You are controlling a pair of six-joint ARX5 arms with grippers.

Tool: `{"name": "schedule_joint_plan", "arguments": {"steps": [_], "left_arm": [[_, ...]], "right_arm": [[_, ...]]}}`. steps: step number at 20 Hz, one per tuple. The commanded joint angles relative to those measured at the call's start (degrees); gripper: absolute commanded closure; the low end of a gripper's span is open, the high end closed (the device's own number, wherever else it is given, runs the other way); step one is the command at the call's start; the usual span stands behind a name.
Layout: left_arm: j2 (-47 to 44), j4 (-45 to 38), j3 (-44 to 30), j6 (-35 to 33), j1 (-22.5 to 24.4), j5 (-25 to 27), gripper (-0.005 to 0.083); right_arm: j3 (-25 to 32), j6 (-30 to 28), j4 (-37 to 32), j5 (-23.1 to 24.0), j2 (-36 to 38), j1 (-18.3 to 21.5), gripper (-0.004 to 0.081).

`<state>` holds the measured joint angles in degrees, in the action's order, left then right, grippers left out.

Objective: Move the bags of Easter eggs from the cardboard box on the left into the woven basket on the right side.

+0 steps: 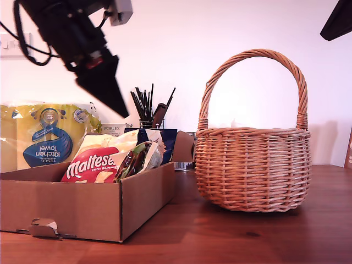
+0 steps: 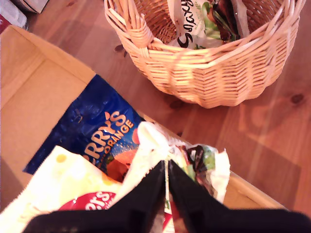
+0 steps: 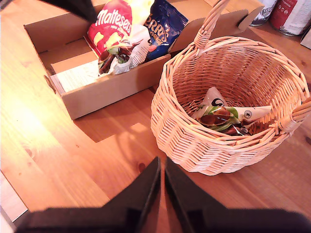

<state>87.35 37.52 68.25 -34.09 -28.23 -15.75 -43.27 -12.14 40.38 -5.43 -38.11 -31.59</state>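
The cardboard box (image 1: 66,209) stands at the exterior view's left and holds a cream-and-red Maltesers pouch (image 1: 91,162), a dark blue Terry's pouch (image 2: 97,128) and a white pouch with green eggs (image 1: 140,157). My first gripper (image 1: 118,107) hangs above these pouches, apart from them. Its fingers (image 2: 166,167) are shut with nothing between them. The woven basket (image 1: 253,170) at the exterior view's right has a white script pouch (image 3: 221,114) lying inside. My second gripper (image 3: 162,167) is shut and empty, high above the table in front of the basket. Only a dark piece of its arm (image 1: 336,21) shows in the exterior view.
Behind the box stand a yellow-and-blue kitchen towel pack (image 1: 47,135), a small white Porlex box (image 1: 113,129) and a holder of black utensils (image 1: 149,107). Tins (image 3: 286,14) sit beyond the basket. The basket's tall handle (image 1: 253,55) arches over it. Wooden tabletop (image 1: 220,236) lies in front.
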Motion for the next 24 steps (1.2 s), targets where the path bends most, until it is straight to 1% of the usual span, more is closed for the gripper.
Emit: {"name": "schedule_joint_plan", "arguments": {"steps": [1, 2, 3, 4, 7, 8, 9, 10, 11, 12, 16, 22, 24], "left_arm": [[0.35, 0.04, -0.66, -0.42, 1.14, -1.38, 0.0325], [0.55, -0.81, -0.66, -0.39, 1.38, -1.07, 0.0052], [1.40, -2.10, -0.66, -0.39, 1.44, -0.83, -0.0007], [2.19, -3.45, -0.66, -0.39, 1.44, -0.85, 0.0010], [4.20, -6.14, -0.66, -1.11, 0.68, -0.33, 0.0007], [4.31, -6.54, -0.66, -2.62, 0.46, -1.60, 0.0007], [4.35, -6.84, -0.66, -2.62, 0.46, -3.43, 0.0008], [4.39, -7.54, -0.66, -7.50, 0.46, -4.68, 0.0008], [4.61, -8.02, -0.66, -10.43, 0.48, -5.29, 0.0008], [5.03, -8.07, -0.66, -11.63, 0.52, -5.66, 0.0007], [8.68, -8.28, -0.66, -14.03, 1.22, -6.40, 0.0007], [14.60, -14.58, -0.66, -17.38, 1.22, -6.36, 0.0008], [16.39, -15.17, -0.66, -17.40, 1.22, -6.54, 0.0008]], "right_arm": [[0.39, -0.37, -0.24, -0.13, 0.13, 0.15, 0.0783], [0.39, -0.37, -0.26, -0.13, 0.13, 0.15, 0.0783], [0.39, -0.37, -0.26, -0.13, 0.13, 0.15, 0.0783], [0.39, -0.37, -0.26, -0.13, 0.13, 0.15, 0.0783], [0.39, -0.37, -0.24, -0.13, 0.13, 0.15, 0.0783], [0.39, -0.37, -0.24, -0.13, 0.13, 0.15, 0.0783], [0.39, -0.37, -0.24, -0.13, 0.13, 0.15, 0.0783], [0.39, -0.37, -0.24, -0.13, 0.13, 0.15, 0.0783], [0.39, -0.37, -0.24, -0.13, 0.13, 0.15, 0.0783], [0.39, -0.37, -0.24, -0.13, 0.13, 0.15, 0.0783], [0.39, -0.81, -0.26, -0.13, 0.13, 0.15, 0.0783], [0.39, -0.98, -0.26, -0.13, 0.13, 0.15, 0.0783], [0.39, -1.18, -0.26, -0.13, 0.13, 0.15, 0.0783]]}}
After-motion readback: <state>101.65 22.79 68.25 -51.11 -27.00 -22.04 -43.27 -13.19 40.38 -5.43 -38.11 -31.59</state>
